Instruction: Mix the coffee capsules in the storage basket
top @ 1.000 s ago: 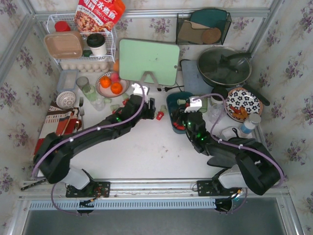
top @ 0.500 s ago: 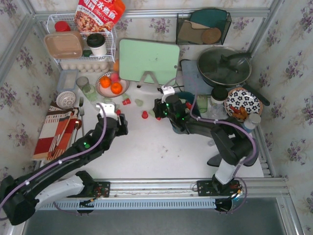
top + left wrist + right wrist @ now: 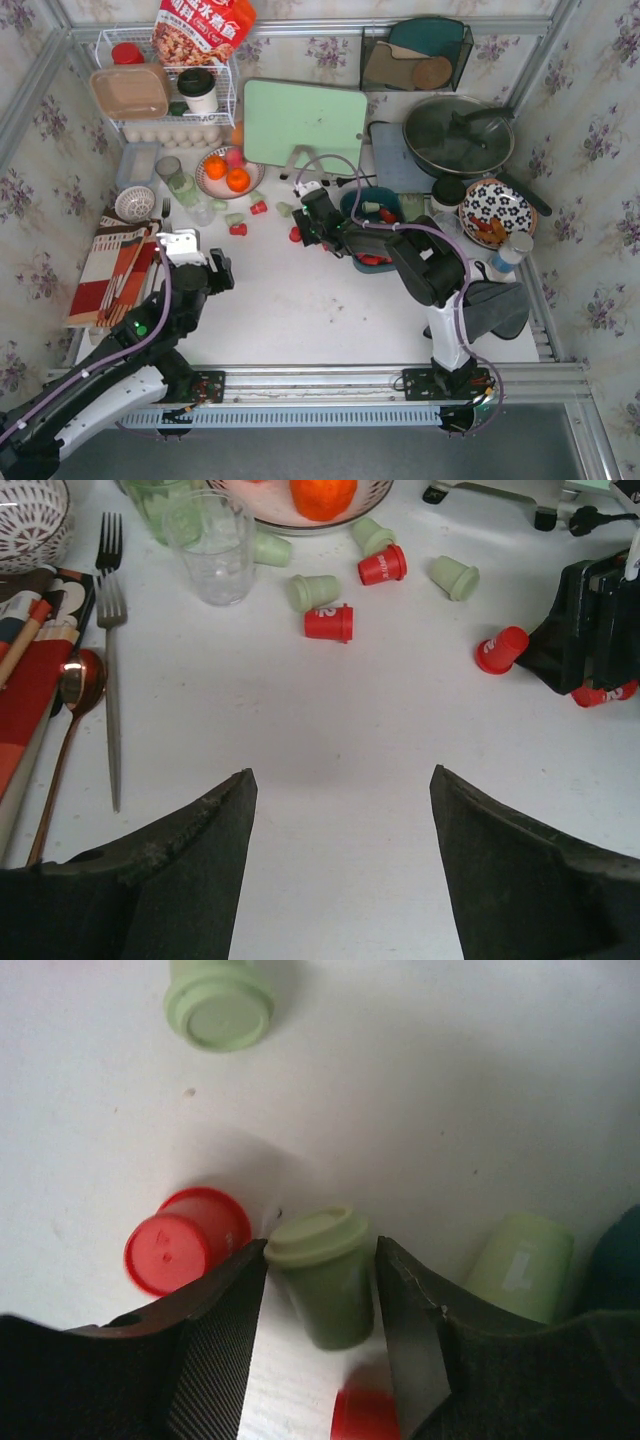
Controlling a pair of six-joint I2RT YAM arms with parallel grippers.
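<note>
Two red capsules (image 3: 185, 1240) | three green capsules (image 3: 218, 1005) — one between right jaws

Home kitchen: lidded pan (image 3: 458, 135), fork (image 3: 110, 680), cutting board (image 3: 303, 125)

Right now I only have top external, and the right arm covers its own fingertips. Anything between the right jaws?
Observer: Yes. The right wrist view shows a mint green capsule sitting between the jaws of the right gripper. I can't tell whether it is clamped.
Operator: What's around it?
Observer: A second mint capsule lies outside the jaw on the basket side, next to the teal wall of the storage basket.
Operator: Left arm carrying anything?
Observer: No. The left gripper has its jaws wide apart with nothing between them.
</note>
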